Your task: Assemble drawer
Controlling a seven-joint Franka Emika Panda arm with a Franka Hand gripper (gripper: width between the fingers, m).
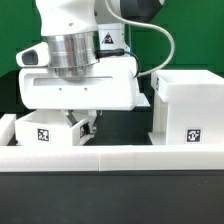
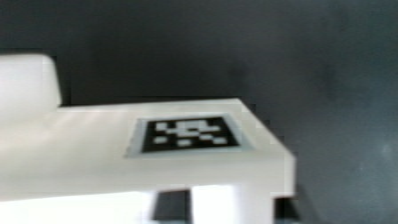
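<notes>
Fingers point straight down at the tray.

A black table is being bordered along its near edge by a low white wall. A tall white box casing is being carried on it at the exterior view's right, and a small marked tray at the left.

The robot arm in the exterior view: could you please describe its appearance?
The arm is white, with a black joint on top and a ribbed silver collar at the wrist. A thin white cable loops beside it, and a black-and-white triangular warning sticker sits by the collar. The gripper has a broad white body and dark fingers.
</notes>
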